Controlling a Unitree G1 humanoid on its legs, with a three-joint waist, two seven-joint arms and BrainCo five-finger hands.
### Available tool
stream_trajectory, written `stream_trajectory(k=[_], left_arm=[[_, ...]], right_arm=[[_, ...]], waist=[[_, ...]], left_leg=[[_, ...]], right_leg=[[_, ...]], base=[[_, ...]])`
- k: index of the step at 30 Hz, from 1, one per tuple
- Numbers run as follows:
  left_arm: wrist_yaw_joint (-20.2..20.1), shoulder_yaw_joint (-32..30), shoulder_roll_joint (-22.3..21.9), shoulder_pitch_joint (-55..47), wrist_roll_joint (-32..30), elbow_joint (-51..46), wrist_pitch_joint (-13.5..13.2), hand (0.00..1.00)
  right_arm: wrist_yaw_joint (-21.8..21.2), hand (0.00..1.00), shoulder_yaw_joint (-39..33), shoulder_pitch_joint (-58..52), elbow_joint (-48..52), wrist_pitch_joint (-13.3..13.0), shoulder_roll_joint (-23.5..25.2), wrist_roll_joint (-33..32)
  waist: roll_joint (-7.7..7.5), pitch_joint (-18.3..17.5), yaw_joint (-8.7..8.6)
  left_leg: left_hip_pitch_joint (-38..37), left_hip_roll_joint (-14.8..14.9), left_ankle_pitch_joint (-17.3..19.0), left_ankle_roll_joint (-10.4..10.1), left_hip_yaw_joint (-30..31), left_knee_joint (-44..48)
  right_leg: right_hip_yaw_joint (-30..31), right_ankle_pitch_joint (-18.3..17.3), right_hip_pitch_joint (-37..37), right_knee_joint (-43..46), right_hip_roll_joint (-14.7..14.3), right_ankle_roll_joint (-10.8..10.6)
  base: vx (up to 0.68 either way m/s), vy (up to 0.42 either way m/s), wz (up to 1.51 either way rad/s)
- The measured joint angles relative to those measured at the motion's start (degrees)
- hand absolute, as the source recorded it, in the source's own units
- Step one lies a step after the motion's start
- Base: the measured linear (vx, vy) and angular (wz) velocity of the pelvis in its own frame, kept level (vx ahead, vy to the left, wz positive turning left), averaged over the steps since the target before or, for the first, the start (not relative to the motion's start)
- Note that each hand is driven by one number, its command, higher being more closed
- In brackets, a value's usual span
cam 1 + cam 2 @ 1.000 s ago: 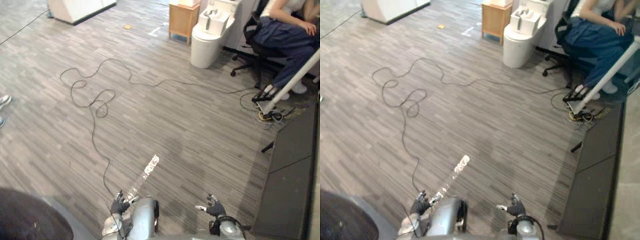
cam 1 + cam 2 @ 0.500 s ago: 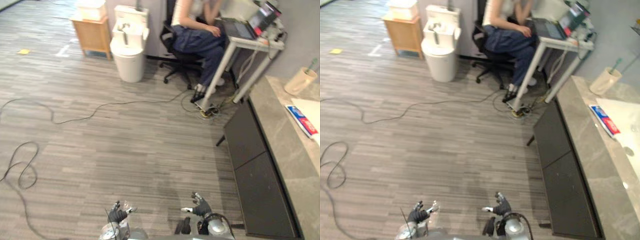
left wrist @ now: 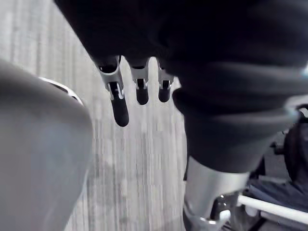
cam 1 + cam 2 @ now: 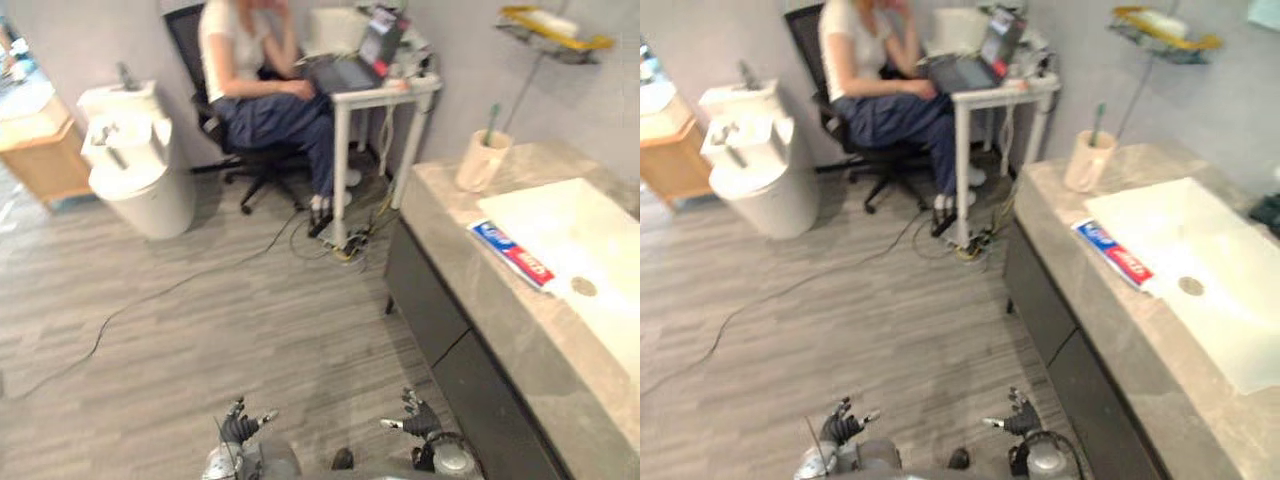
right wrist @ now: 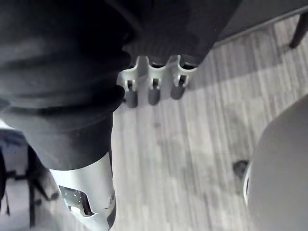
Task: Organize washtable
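Upper left of the head views, a wooden cabinet (image 4: 38,150) sits against the wall, and just to its right stands a white toilet (image 4: 140,185) on the grey plank floor (image 4: 200,340). Down at the bottom edge, left of centre, the left hand (image 4: 238,429) hangs over the floor; its wrist view shows the fingers (image 3: 119,103) straight and relaxed, released, holding nothing. Moving across the top, a person (image 4: 255,85) sits in a black chair (image 4: 215,120) at a white desk (image 4: 385,95) with a laptop (image 4: 350,65) on it. Back at the bottom, right of centre, the right hand (image 4: 418,423) hovers above the floor too, and its own camera shows loose, uncurled fingers (image 5: 153,91), empty as well. Now the right half of the frame: the washtable (image 4: 495,300), a marble top over dark drawer fronts, runs from mid-frame down to the lower right corner, close beside the right hand. At its far end stands a beige cup (image 4: 481,160) with a toothbrush (image 4: 491,112) upright in it. Nearer, a toothpaste tube (image 4: 513,254) lies flat, overlapping the edge of the white basin (image 4: 590,235). Upper right, a yellow shelf (image 4: 553,27) hangs on the wall.
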State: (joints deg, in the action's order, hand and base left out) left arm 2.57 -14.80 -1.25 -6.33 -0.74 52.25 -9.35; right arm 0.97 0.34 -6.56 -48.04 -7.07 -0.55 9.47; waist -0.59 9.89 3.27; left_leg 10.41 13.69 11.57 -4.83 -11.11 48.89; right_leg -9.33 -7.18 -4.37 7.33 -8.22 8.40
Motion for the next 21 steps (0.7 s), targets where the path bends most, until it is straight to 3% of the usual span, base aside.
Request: stream_trajectory(k=[1, 3, 5, 7, 8, 9, 10, 11, 13, 15, 16, 18, 20, 21], left_arm=[[0.03, -0.02, -0.13, 0.06, 0.00, -0.12, -0.07, 0.00], [0.13, -0.16, -0.57, 0.06, 0.20, -0.78, -0.14, 0.00], [0.19, -0.96, -1.00, 0.05, 0.53, -0.97, -0.15, 0.00], [0.17, -0.92, -1.34, 0.05, 0.77, -0.81, -0.03, 0.00], [0.16, -0.72, -1.57, 0.17, 0.80, -0.44, 0.00, 0.00], [0.08, -0.68, -1.22, 0.23, 0.96, -0.38, 0.03, 0.00], [0.09, -0.53, -0.28, 0.03, 0.95, -0.25, 0.03, 0.00], [0.05, -0.50, 0.02, 0.05, 0.95, 0.06, 0.05, 0.00], [0.07, -0.43, 0.33, 0.32, 0.87, 0.76, 0.23, 0.00], [0.11, -0.27, 0.28, 0.66, 0.64, 2.10, 0.32, 0.00], [0.13, 0.66, 0.28, 0.69, 0.60, 2.44, 0.39, 0.00], [0.11, 1.79, 0.63, 0.66, 0.23, 2.79, 0.37, 0.00], [-0.15, 4.53, 2.90, 0.70, 0.17, 4.32, 0.32, 0.00], [-0.07, 5.43, 3.59, 1.42, 0.06, 5.29, 0.40, 0.00]], right_arm=[[0.04, 0.00, 0.00, -0.07, -0.01, 0.12, -0.05, 0.00], [0.02, 0.00, 0.22, 0.01, -0.11, 0.96, -0.05, 0.06], [0.03, 0.00, 0.49, 0.41, -0.13, 0.99, 0.06, 0.09], [0.02, 0.00, 0.81, 0.39, -0.12, 0.96, 0.05, 0.09], [0.03, 0.00, 1.21, -0.04, -0.05, 0.95, 0.00, 0.09], [-0.01, 0.00, 1.36, -0.53, -0.26, 1.14, 0.22, 0.10], [-0.09, 0.00, 1.92, -1.38, -0.12, 1.16, 1.03, 0.11], [-0.14, 0.00, 1.91, -1.63, 0.26, 1.02, 1.45, 0.16], [-0.30, 0.00, 1.81, -1.89, 0.79, 0.88, 1.65, 0.15], [-0.84, 0.00, 1.74, -1.62, 0.43, 0.80, 1.64, 0.19], [-1.04, 0.00, 1.70, -1.45, 0.28, 0.71, 1.60, 0.22], [-1.15, 0.00, 1.74, -0.62, -0.90, 0.70, 1.67, 0.38], [-1.10, 0.00, 1.31, 0.17, -2.92, 0.70, 1.61, 1.16], [-1.02, 0.00, 0.20, 0.58, -3.51, 0.66, 1.23, 1.51]], waist=[[0.08, 0.07, 0.41], [0.18, 0.09, 0.99], [0.41, -0.01, 1.12], [1.09, -0.53, 1.53], [2.12, -1.23, 2.11], [1.28, -1.42, 2.42], [-0.36, -2.01, 2.43], [-0.85, -2.26, 2.27], [-1.14, -2.36, 1.94], [-0.62, -2.11, 2.15], [0.25, -1.85, 2.01], [0.26, -1.95, 1.65], [-1.35, -2.50, 0.62], [-2.18, -2.74, 0.49]], left_leg=[[1.16, -0.90, 0.00, 0.01, 0.58, -3.01], [3.20, -5.97, -0.18, -0.32, 7.80, -15.83], [3.39, -9.03, -0.23, -0.37, 13.93, -22.20], [3.32, -9.82, -0.49, 0.10, 16.68, -25.28], [2.77, -9.57, -2.58, 1.60, 15.43, -26.56], [1.64, -9.15, -3.34, 1.24, 13.71, -25.44], [-0.08, -9.15, -2.42, 2.58, 10.44, -25.52], [-1.03, -9.11, -1.92, 2.90, 9.25, -25.74], [-5.29, -9.11, 1.30, 4.31, 6.01, -26.40], [-9.79, -8.76, 2.37, 5.44, 2.68, -27.68], [-12.01, -8.26, 2.80, 5.25, 2.31, -29.21], [-14.89, -6.90, 3.26, 4.52, 0.83, -31.80], [-14.98, -7.35, 3.85, 3.28, 0.09, -32.36], [-15.23, -8.27, 4.60, 2.20, 0.23, -31.78]], right_leg=[[1.43, -0.18, -0.65, -0.35, -0.01, -0.22], [6.77, -1.15, -2.78, -0.56, -0.04, -1.58], [11.47, -1.87, -4.35, -0.46, -0.34, -2.60], [16.54, -3.36, -5.28, 0.74, -0.96, -3.84], [19.81, -5.34, -5.52, 3.24, -1.51, -4.12], [22.12, -7.72, -5.22, 6.81, -1.40, -5.45], [23.50, -9.22, -2.69, 13.66, -0.78, -7.86], [23.51, -9.30, -1.02, 17.58, -0.72, -8.07], [17.56, -10.31, 4.55, 30.48, 1.82, -11.69], [8.56, -12.17, 6.59, 35.57, 7.56, -10.52], [3.48, -12.98, 6.67, 35.23, 10.08, -9.17], [-4.38, -13.65, 7.71, 32.39, 13.19, -8.42], [-5.68, -9.28, 8.86, 21.42, 14.05, -8.40], [-4.54, -9.44, 8.67, 19.35, 14.56, -9.13]], base=[[0.28, 0.016, -1.18], [0.33, 0.074, -1.13], [0.39, 0.160, -1.24], [0.43, 0.227, -1.59], [0.50, 0.262, -1.67], [0.60, 0.298, -1.65], [0.49, 0.245, -1.17], [0.43, 0.219, -1.09], [0.32, 0.185, -0.97], [0.22, 0.165, -0.77], [0.18, 0.108, -0.49], [0.15, 0.041, -0.40], [0.11, -0.050, -0.25], [0.14, -0.074, -0.14]])
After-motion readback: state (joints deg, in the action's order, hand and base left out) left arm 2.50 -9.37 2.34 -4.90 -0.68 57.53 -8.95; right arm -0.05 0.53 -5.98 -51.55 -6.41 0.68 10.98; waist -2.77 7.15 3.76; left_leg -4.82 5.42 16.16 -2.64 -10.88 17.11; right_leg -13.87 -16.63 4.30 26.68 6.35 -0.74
